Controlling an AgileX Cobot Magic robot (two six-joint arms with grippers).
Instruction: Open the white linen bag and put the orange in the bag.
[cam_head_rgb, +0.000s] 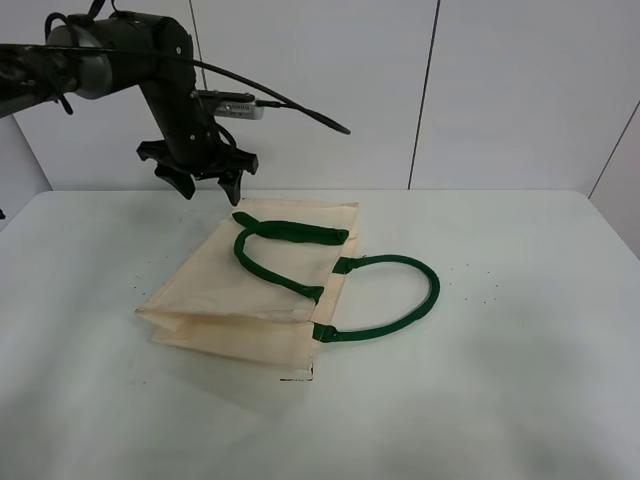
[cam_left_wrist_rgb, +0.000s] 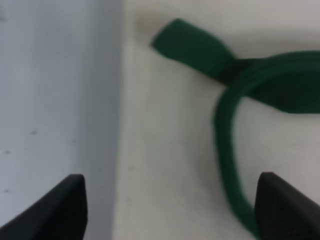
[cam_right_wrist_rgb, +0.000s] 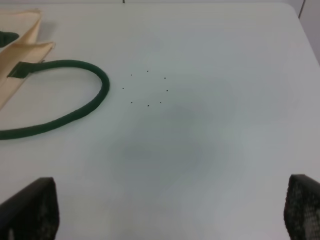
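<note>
The white linen bag (cam_head_rgb: 250, 290) lies flat on the table, its mouth facing right. One dark green handle (cam_head_rgb: 280, 245) lies on top of the cloth, the other (cam_head_rgb: 400, 295) loops out on the table. My left gripper (cam_head_rgb: 205, 185) is open and is moving well above the bag's far left corner. The left wrist view shows the bag's cloth (cam_left_wrist_rgb: 170, 150) and the upper handle (cam_left_wrist_rgb: 230, 125) between the open fingers (cam_left_wrist_rgb: 65, 205). My right gripper (cam_right_wrist_rgb: 170, 215) is open and empty, and it is out of the exterior view. The right wrist view shows the outer handle (cam_right_wrist_rgb: 75, 100). The orange is out of view.
The white table (cam_head_rgb: 520, 330) stretches to the right and front of the bag. White wall panels stand behind the table's far edge. Small dark specks (cam_right_wrist_rgb: 147, 90) mark the table near the outer handle.
</note>
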